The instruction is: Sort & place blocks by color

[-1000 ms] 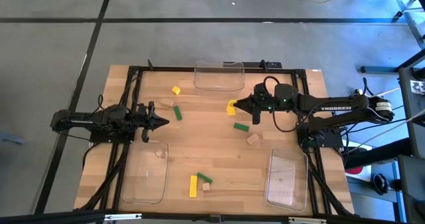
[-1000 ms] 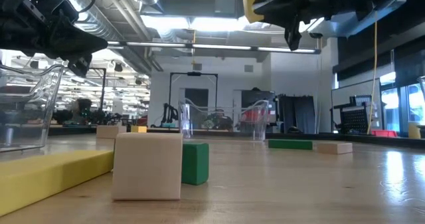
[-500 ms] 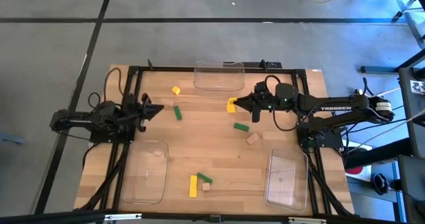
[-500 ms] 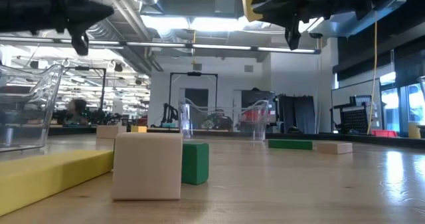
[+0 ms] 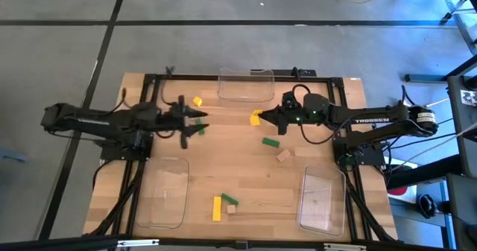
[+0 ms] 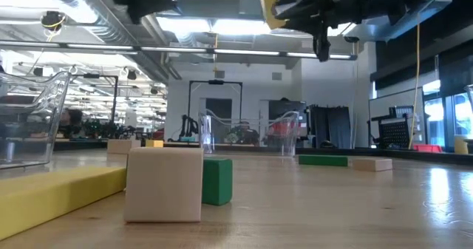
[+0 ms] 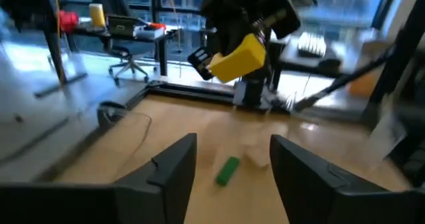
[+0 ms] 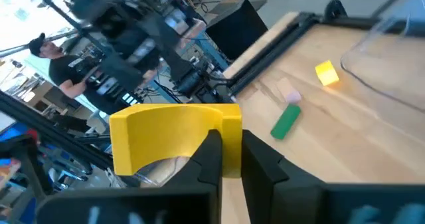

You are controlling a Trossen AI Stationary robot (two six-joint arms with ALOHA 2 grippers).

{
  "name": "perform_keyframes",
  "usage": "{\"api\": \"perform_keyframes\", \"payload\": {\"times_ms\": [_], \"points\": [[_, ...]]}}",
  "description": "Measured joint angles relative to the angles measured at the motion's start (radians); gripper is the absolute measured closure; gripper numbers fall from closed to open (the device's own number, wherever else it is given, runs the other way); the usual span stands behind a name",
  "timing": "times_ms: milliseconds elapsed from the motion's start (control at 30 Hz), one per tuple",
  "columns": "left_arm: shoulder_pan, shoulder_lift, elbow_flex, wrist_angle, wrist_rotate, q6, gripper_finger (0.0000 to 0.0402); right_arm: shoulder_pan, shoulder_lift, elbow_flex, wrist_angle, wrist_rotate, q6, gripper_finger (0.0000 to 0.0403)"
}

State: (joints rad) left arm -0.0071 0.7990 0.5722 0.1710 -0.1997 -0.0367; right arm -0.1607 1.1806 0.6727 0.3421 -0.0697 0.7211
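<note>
Beginning at the left, lying near the front edge of the surface (image 5: 246, 173), a clear tray (image 5: 162, 194), contents not possible to tell. Reaching over the surface toward the middle, the left fingers (image 7: 182, 154), standing well apart and holding nothing, hovering well above a green block (image 5: 200, 126), with a pale block (image 8: 289, 96) just beside it and a small yellow block (image 5: 197, 101) a little farther back. Judging from this, preparing to take the yellow block held by the right fingers; needing next to come up to it with one finger on each side of it, taking care not to push it loose. Waiting near the front, in a close group, a long yellow block (image 5: 217, 208), a second green block (image 5: 229, 199) and a tan block (image 5: 232, 208). Standing at the far edge, in the middle, another clear tray (image 5: 246, 86). Going further right, pinching a yellow block (image 8: 172, 134) tightly, the right fingers (image 8: 212, 154), keeping it lifted well above the surface, as the low view is showing. Seeming to be in the carrying step; needing next to hold the block steady for the left fingers, letting go once they have it. Lying below this arm, a third green block (image 5: 270, 141) and a tan block (image 5: 283, 156), near each other but apart. Resting at the front right, a third clear tray (image 5: 320, 200). Pointing toward each other across the middle, both arms, so coming to a meeting for the handover of the yellow block.
</note>
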Motion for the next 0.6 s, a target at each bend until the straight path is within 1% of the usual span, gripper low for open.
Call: {"api": "perform_keyframes", "payload": {"times_ms": [100, 167, 267, 333, 433, 533, 600], "points": [[0.000, 0.126, 0.117, -0.030, 0.000, 0.190, 0.0202, 0.003, 0.039, 0.000, 0.032, 0.001, 0.067, 0.0374], [0.000, 0.206, 0.180, -0.042, -0.001, 0.299, 0.0200, 0.009, 0.069, 0.000, 0.093, 0.006, 0.092, 0.0374], [0.000, 0.304, 0.258, -0.040, 0.000, 0.411, 0.0200, 0.023, 0.112, 0.001, 0.179, 0.033, 0.123, 0.0374], [0.002, 0.357, 0.295, -0.040, -0.001, 0.437, 0.0201, 0.030, 0.136, 0.001, 0.223, 0.037, 0.130, 0.0374], [0.008, 0.422, 0.326, -0.039, 0.024, 0.418, 0.0200, 0.045, 0.164, 0.001, 0.286, 0.038, 0.127, 0.0374], [0.013, 0.462, 0.335, -0.004, 0.067, 0.405, 0.0201, 0.054, 0.182, 0.001, 0.333, 0.037, 0.120, 0.0374], [0.013, 0.478, 0.335, 0.015, 0.070, 0.405, 0.0201, 0.060, 0.192, 0.001, 0.351, 0.036, 0.125, 0.0374]]}}
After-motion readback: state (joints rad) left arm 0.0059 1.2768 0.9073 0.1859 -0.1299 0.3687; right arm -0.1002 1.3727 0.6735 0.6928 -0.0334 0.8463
